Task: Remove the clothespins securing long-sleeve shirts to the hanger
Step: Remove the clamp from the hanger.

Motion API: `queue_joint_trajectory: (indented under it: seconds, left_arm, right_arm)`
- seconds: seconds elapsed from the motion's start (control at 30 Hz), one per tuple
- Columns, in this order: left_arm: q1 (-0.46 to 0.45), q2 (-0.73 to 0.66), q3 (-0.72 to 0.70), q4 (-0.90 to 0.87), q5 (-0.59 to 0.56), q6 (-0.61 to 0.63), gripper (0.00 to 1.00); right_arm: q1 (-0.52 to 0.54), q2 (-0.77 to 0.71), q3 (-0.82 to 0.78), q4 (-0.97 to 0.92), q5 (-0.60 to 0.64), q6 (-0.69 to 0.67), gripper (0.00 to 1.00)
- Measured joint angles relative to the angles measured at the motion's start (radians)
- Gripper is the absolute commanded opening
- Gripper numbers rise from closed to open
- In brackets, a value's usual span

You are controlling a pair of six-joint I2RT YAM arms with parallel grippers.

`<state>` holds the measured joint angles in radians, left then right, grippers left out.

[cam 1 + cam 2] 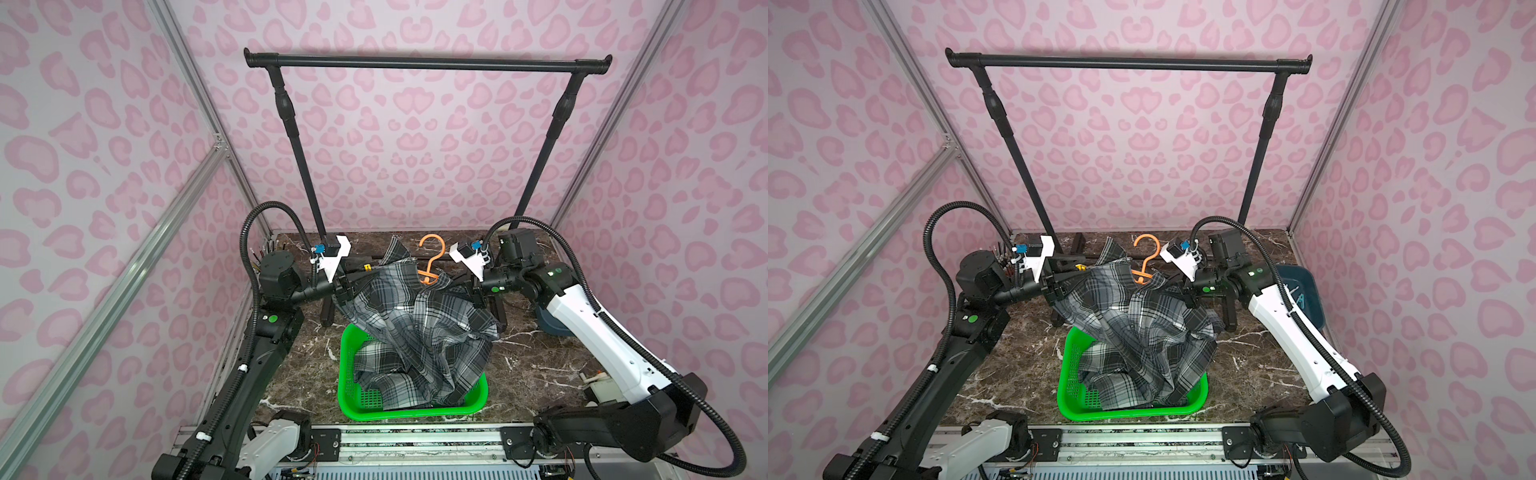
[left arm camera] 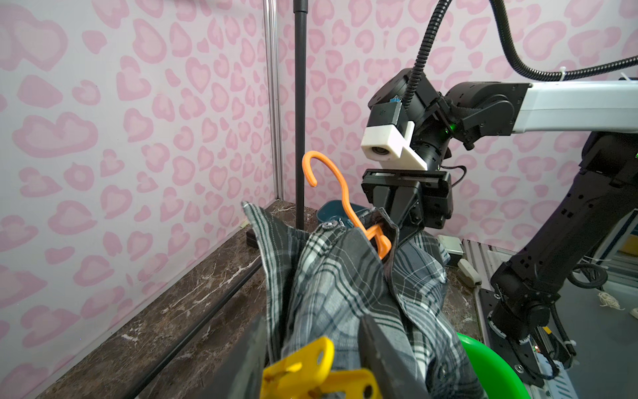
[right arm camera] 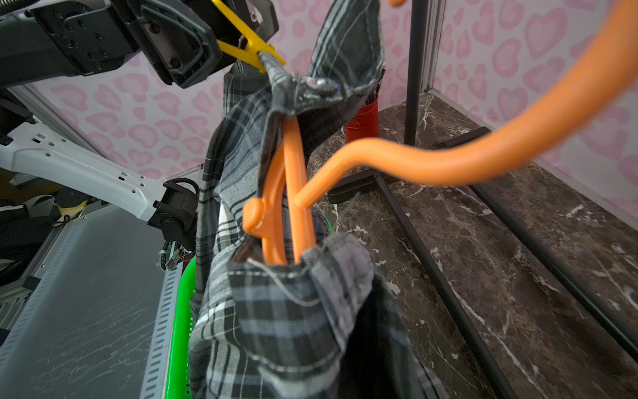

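The yellow clothespin [image 2: 310, 369] is sitting between the left gripper's [image 2: 310, 328] half-open jaws, which are pinching its handles while it is biting the plaid shirt [image 2: 345, 283]. The right gripper [image 2: 392, 221], nearly closed, is clamping the shirt beside the orange hanger [image 2: 345, 203].

The shirt [image 3: 276, 311] hides the hanger's [image 3: 297, 179] shoulders; an edge crops the yellow clothespin [image 2: 303, 362].

Surface: dark brown marbled tabletop [image 1: 540, 357], white veins | Front centre: bright green perforated basket [image 1: 409, 413] standing on it | Back: black garment rack [image 1: 327, 316], feet resting on the marble | Right edge: blue-grey tub [image 1: 1304, 291] behind the white arm | Back corner: red cup [image 3: 362, 122], upright, near a rack foot
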<state>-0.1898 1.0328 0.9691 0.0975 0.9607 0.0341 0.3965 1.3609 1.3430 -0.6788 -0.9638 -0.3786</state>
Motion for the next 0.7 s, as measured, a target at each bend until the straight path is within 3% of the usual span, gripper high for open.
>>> queue_joint_trajectory:
  seconds: [0.17, 0.33, 0.7]
  left_arm:
    - [-0.002, -0.007, 0.0, -0.032, -0.007, 0.04, 0.39]
    - [0.0, -0.007, 0.006, -0.043, -0.033, 0.055, 0.03]
    - [-0.005, -0.008, 0.011, -0.043, -0.04, 0.06, 0.03]
  right_arm:
    - [-0.007, 0.008, 0.009, -0.001, -0.006, -0.006, 0.0]
    - [-0.01, 0.019, 0.011, -0.014, -0.009, -0.008, 0.0]
    - [-0.01, 0.023, 0.009, -0.024, -0.006, -0.006, 0.0]
